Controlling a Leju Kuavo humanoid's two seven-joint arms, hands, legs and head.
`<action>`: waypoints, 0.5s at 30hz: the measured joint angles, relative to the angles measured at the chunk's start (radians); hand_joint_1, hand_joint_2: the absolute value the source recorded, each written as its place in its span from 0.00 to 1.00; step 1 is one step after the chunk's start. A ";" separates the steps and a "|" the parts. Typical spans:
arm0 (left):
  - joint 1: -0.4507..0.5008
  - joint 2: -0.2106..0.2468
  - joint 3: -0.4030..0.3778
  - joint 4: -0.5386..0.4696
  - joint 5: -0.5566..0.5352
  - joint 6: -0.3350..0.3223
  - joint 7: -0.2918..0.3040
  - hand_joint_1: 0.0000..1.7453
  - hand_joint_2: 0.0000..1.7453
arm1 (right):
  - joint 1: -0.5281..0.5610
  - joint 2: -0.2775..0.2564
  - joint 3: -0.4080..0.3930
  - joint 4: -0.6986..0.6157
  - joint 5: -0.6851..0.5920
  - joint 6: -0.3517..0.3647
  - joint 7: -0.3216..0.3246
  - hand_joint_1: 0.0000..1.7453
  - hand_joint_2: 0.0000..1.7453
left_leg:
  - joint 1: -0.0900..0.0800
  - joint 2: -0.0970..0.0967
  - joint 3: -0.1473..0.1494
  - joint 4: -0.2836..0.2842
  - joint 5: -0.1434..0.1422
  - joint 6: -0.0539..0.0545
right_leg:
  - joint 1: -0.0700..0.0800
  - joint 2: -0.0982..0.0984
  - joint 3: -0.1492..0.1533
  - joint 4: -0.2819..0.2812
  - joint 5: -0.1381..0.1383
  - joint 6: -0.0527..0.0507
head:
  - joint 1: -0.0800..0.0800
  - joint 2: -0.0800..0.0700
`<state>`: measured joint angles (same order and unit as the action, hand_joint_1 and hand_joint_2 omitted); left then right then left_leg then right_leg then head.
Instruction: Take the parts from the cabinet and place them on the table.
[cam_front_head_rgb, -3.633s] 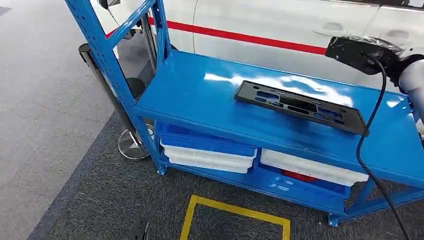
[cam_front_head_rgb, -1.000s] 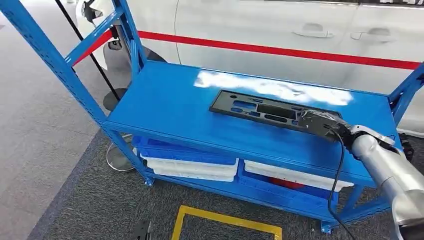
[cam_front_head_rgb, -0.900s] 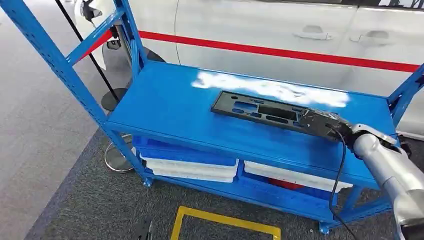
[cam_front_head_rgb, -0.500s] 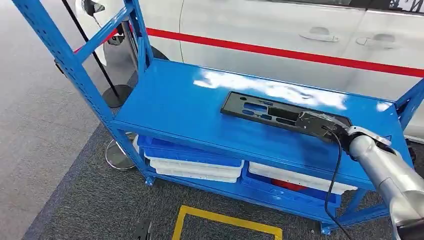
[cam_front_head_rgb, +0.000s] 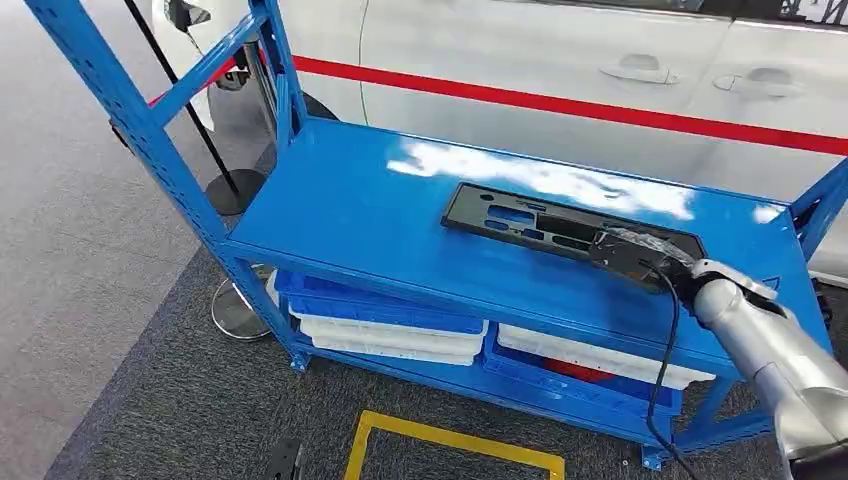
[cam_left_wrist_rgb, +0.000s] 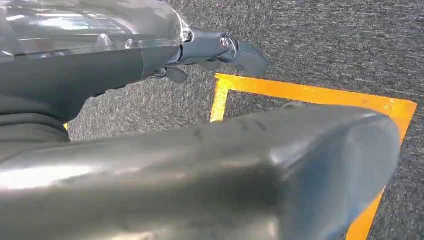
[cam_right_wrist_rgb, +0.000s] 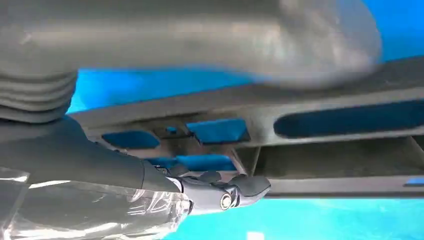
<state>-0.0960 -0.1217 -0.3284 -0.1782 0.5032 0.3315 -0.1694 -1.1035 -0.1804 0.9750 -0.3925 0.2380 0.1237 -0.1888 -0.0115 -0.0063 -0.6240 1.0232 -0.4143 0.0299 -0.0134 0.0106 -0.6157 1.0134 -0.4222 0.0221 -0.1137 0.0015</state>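
You are facing a blue metal cabinet (cam_front_head_rgb: 380, 215) with an open frame and a glossy top shelf. On that shelf a flat black plastic part (cam_front_head_rgb: 540, 222) with several cut-out slots lies lengthwise, nearer the right end than the left, well back from the front edge. On the lower shelf you can see blue trays (cam_front_head_rgb: 385, 300) and white trays (cam_front_head_rgb: 395, 338) stacked side by side. The cabinet stands on dark grey carpet (cam_front_head_rgb: 190, 400), where yellow tape (cam_front_head_rgb: 450, 440) marks a square before its front edge

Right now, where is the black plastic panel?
In the head view, the black panel lies flat on the blue shelf's top, toward its right side, with the right robot hand at its near right end.
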 joint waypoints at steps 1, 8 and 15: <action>0.000 0.000 0.000 0.000 0.000 0.001 0.002 0.00 0.00 | 0.007 0.000 0.003 0.001 0.004 -0.009 -0.001 0.00 1.00 | 0.000 0.000 0.000 0.000 0.000 0.000 | 0.000 0.000 0.000 0.000 0.000 0.000 | 0.000 0.000; -0.001 0.000 0.000 0.000 0.000 0.011 0.013 0.00 0.00 | 0.016 0.014 0.023 0.006 0.023 -0.045 -0.001 0.00 1.00 | 0.000 0.000 0.000 0.000 0.000 0.000 | 0.000 0.000 0.000 0.000 0.000 0.000 | 0.000 0.000; -0.001 -0.003 0.000 0.000 0.000 0.014 0.015 0.00 0.00 | 0.015 0.020 0.032 0.012 0.024 -0.036 0.007 0.00 1.00 | 0.000 0.000 0.000 0.000 0.000 0.000 | 0.000 0.000 0.000 0.000 0.000 0.000 | 0.000 0.000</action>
<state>-0.0970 -0.1244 -0.3285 -0.1782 0.5032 0.3452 -0.1541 -1.0889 -0.1602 1.0075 -0.3807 0.2617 0.0873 -0.1820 -0.0115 -0.0062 -0.6238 1.0231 -0.4143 0.0299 -0.0135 0.0107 -0.6152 1.0135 -0.4224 0.0223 -0.1137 0.0019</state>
